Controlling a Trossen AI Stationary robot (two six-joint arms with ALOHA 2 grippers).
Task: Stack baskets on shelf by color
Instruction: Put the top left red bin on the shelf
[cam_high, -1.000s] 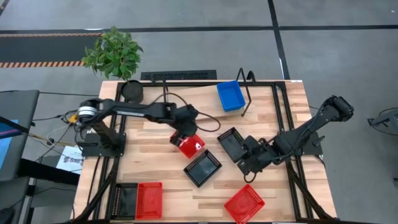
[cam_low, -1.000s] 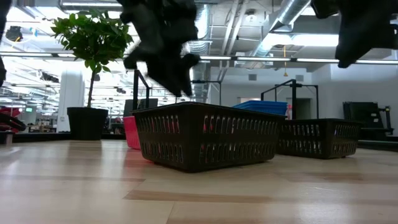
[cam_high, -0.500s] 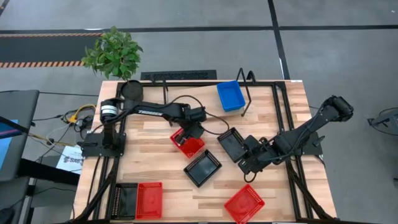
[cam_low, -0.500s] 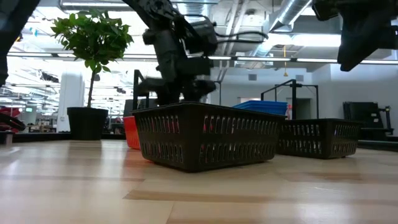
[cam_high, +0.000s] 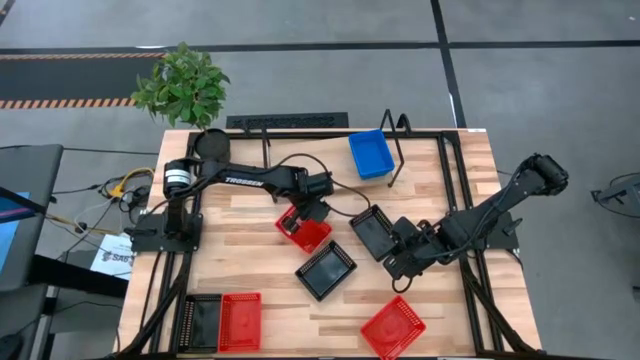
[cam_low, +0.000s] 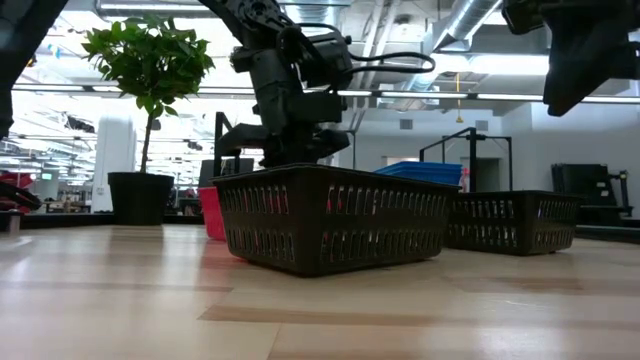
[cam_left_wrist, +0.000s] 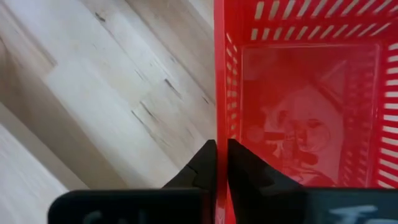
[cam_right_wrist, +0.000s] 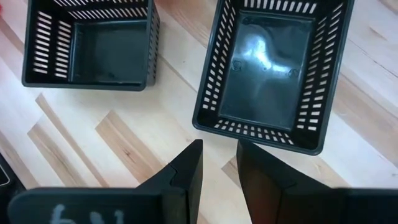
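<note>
My left gripper (cam_high: 299, 214) points down over the table's middle, shut on a red basket (cam_high: 308, 234) that shows red behind the nearest black basket (cam_low: 330, 218) in the low view. My right gripper (cam_right_wrist: 219, 155) hovers open, with nothing between its fingers, just near of a black basket (cam_right_wrist: 270, 74) lying flat on the table. A blue basket (cam_high: 370, 153) sits at the far edge beside the shelf's wire loop (cam_high: 398, 130). Another black basket (cam_high: 325, 268) lies near the centre. My left gripper pinches the rim of the red basket's far-right side wall, one finger (cam_left_wrist: 242, 171) inside the basket and the other (cam_left_wrist: 202, 168) outside. The fingers come steeply from above. The basket sits level with its bottom on the table.
A red basket (cam_high: 392, 327) lies at the near edge right of centre. A red basket (cam_high: 240, 320) and a black one (cam_high: 200, 320) sit side by side at the near left corner. A potted plant (cam_high: 185, 85) stands at the far left corner.
My left gripper has come down from above the red basket and gone slightly toward the far edge, arriving on the basket's far-right wall, where it now stands shut. The red basket has shifted a little on the table.
</note>
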